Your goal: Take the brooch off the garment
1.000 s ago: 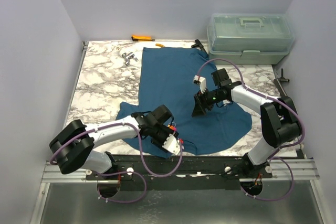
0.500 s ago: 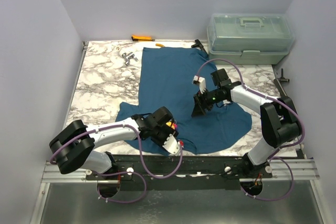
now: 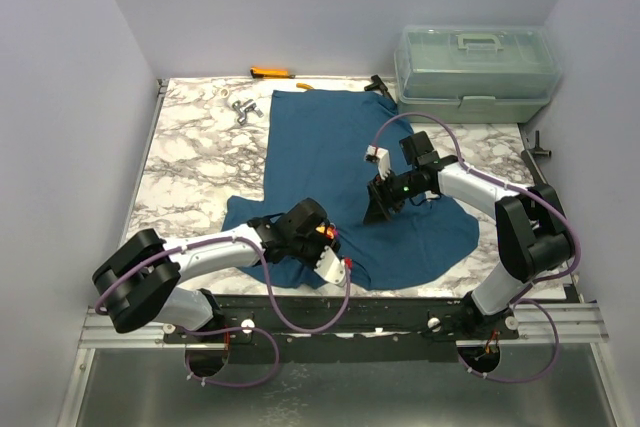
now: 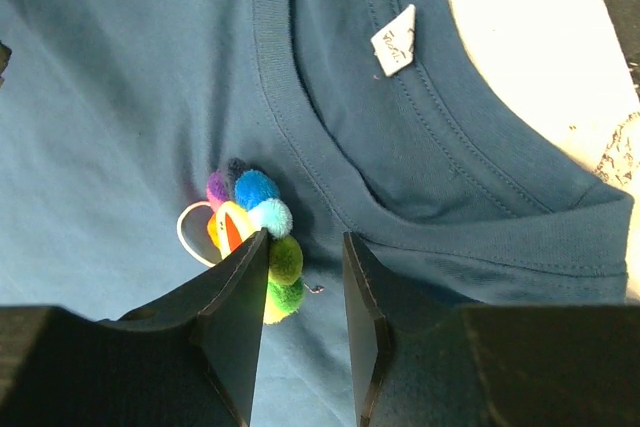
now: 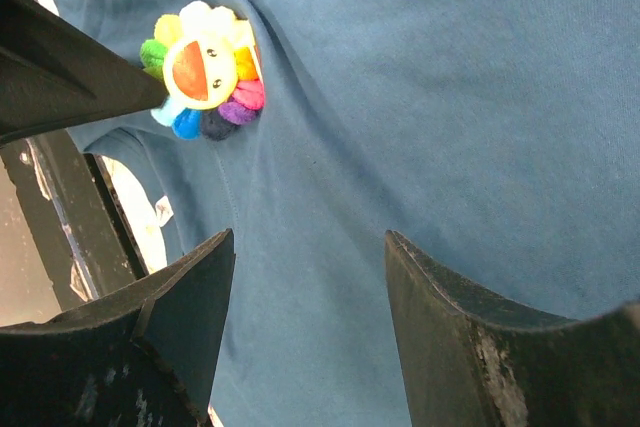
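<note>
Just now the left tool (image 4: 305,242) narrowed — jaws still apart, grasp seemingly close — at the bright fuzzy flower brooch (image 4: 250,215) on the teal cloth T-shirt (image 4: 120,97); right tool (image 5: 308,239) stood open.

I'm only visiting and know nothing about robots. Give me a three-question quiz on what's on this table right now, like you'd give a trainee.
1. True or false: the flower brooch is lying on the shirt close to its collar.
2. What stands at the far right corner of the table? A) a clear plastic box B) a bucket C) a lamp
3. Fill in left or right: the ____ claw has one finger right beside the brooch.
Key: 1 true; 2 A; 3 left claw.
</note>
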You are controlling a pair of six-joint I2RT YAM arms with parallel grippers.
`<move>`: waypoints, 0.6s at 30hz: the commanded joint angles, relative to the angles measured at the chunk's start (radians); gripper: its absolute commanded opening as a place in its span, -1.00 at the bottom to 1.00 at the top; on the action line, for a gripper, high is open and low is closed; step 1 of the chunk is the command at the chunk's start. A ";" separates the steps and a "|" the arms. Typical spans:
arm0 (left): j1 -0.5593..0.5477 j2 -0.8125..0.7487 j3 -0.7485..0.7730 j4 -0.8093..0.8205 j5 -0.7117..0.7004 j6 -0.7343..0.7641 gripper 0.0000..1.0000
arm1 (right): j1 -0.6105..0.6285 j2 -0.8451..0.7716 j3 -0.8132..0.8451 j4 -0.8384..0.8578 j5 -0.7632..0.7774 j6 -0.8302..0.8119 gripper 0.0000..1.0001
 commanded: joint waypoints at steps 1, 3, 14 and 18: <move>0.017 -0.023 0.025 0.045 -0.014 -0.060 -0.28 | 0.009 -0.012 0.024 -0.015 -0.010 -0.019 0.29; 0.023 -0.025 0.026 0.058 -0.019 -0.073 -0.29 | 0.011 -0.012 0.026 -0.020 -0.010 -0.022 0.29; 0.063 -0.023 0.061 0.081 -0.044 -0.133 -0.29 | 0.017 -0.016 0.027 -0.026 -0.007 -0.031 0.29; 0.079 -0.018 0.069 0.081 -0.039 -0.144 -0.29 | 0.018 -0.017 0.027 -0.028 -0.006 -0.033 0.29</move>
